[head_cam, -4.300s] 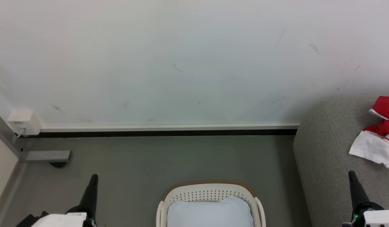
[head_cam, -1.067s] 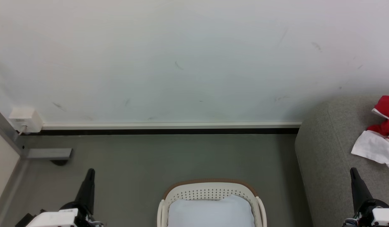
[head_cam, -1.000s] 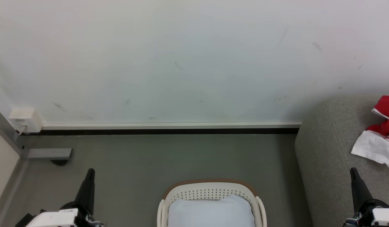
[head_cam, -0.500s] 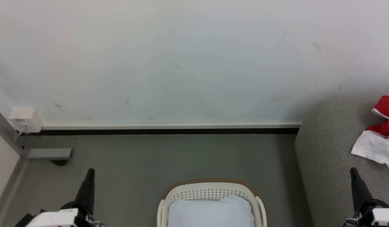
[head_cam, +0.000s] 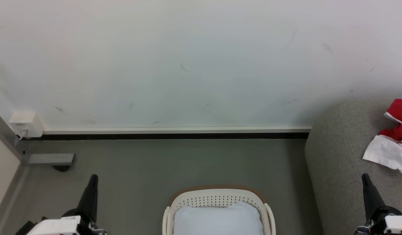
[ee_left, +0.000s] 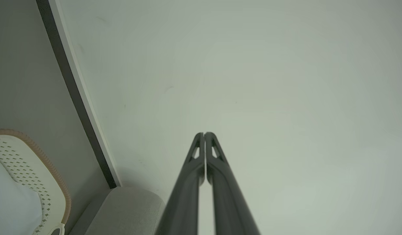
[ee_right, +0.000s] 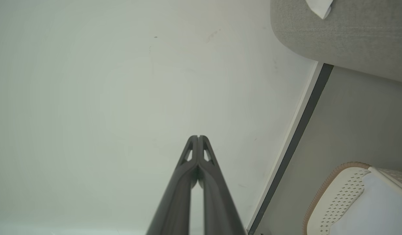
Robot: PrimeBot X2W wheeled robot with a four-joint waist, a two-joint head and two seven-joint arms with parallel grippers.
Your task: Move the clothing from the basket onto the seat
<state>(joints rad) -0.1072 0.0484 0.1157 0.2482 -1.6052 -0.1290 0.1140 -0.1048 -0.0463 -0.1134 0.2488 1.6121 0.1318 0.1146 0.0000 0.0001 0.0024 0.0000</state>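
Cream basket [head_cam: 217, 199] w/ white pad [head_cam: 217, 222]; clothing [head_cam: 386, 151] on seat [head_cam: 337, 163].

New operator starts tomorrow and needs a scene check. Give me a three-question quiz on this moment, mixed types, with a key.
1. True or false: the clothing lies on the seat.
2. What lies in the basket? A) a pale pad B) a red jersey C) a pair of shoes
3. Fill in: the fingers of the left gripper and the right gripper are ____ (open or shut).

Key: 1 true; 2 A; 3 shut.
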